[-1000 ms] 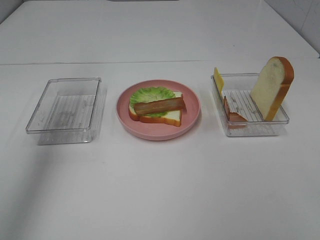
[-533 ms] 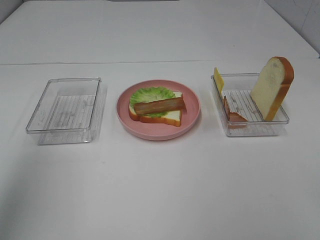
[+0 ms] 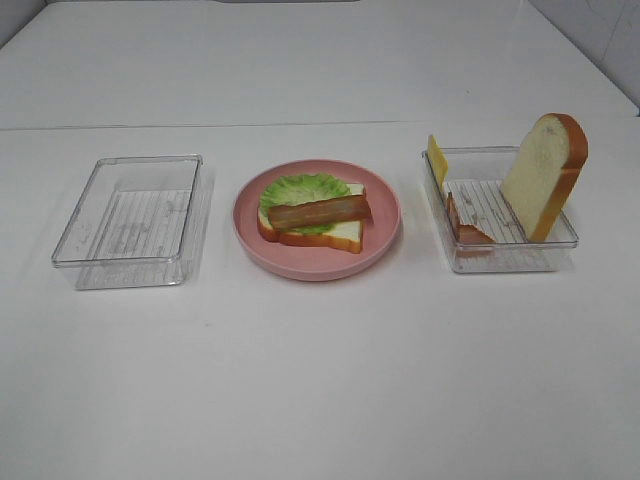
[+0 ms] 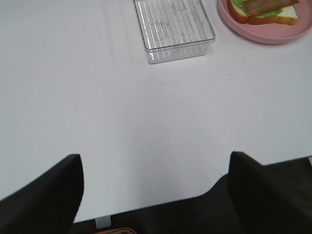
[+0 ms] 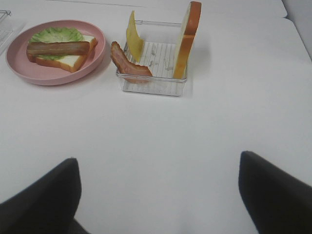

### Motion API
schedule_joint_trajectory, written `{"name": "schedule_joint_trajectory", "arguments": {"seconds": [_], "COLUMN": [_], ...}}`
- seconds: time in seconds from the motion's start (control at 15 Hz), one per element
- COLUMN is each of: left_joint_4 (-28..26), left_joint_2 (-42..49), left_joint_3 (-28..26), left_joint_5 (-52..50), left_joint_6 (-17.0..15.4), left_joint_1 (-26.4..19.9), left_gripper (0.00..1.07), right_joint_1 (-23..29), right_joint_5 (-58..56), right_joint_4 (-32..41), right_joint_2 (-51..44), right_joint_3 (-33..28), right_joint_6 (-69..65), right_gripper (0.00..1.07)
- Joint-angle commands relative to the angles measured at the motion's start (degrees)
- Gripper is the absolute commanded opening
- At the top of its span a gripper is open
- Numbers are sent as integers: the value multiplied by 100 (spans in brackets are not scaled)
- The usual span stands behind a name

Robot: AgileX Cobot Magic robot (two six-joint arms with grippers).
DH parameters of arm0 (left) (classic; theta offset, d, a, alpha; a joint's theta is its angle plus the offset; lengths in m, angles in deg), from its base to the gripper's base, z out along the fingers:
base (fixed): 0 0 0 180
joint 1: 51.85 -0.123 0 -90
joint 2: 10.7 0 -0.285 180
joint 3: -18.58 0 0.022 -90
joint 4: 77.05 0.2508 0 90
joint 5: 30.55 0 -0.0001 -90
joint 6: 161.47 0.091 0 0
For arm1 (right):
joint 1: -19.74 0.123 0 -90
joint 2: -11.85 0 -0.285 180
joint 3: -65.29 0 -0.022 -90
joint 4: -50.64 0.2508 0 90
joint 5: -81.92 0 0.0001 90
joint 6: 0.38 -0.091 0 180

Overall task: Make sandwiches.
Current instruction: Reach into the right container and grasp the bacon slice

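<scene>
Nothing visibly changes in the high view. The stack (image 3: pixel 315 215) on the plate (image 3: pixel 300 268) and the bread (image 3: pixel 540 175), cheese (image 3: pixel 437 158) and bacon (image 3: pixel 465 232) in the right tray (image 3: pixel 510 258) show no shift from a second ago.
</scene>
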Motion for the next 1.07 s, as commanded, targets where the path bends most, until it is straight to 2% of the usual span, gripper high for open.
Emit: {"name": "schedule_joint_trajectory", "arguments": {"seconds": [0.07,0.33,0.4,0.73,1.07], "left_joint_4": [29,46,0,92,92], "left_joint_2": [819,1971,1919,1919,1919], "left_joint_3": [395,854,1043,1306,1306], "left_joint_5": [-103,-619,-544,-1008,-1008], "left_joint_6": [-11,11,23,74,143], "left_joint_1": [-11,-11,-11,-11,-11], "left_gripper": [77,77,77,77,77], "right_joint_1": [-46,-46,-46,-46,-46], "right_joint_5": [34,34,34,109,1432], "right_joint_4": [6,6,6,-34,17], "right_joint_2": [-69,-69,-69,241,2435], "right_joint_3": [-11,-11,-11,29,476], "right_joint_6": [6,6,11,-63,-252], "right_gripper": [83,83,83,83,83]}}
